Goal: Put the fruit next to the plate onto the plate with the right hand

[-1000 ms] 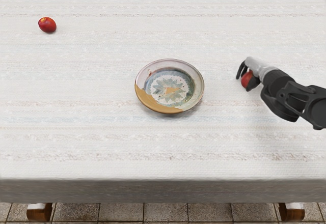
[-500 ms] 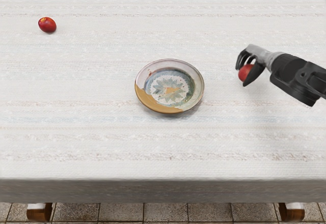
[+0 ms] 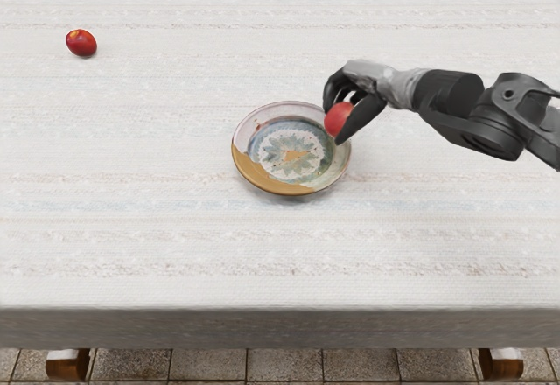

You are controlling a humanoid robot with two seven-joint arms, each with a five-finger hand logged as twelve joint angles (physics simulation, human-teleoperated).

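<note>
Over the right rim of the plate, my right hand grips a red fruit, fingers curled around it; whether the fruit touches the plate I cannot tell; my arm reaches in from the right edge; a second fruit lies at the far left of the worktop, well apart from the plate.

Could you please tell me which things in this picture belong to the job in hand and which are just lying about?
Part of the job:
right robot hand
held red fruit, in its grasp at the plate's right rim
plate

Just lying about:
second red fruit, alone near the far-left corner of the table
</note>
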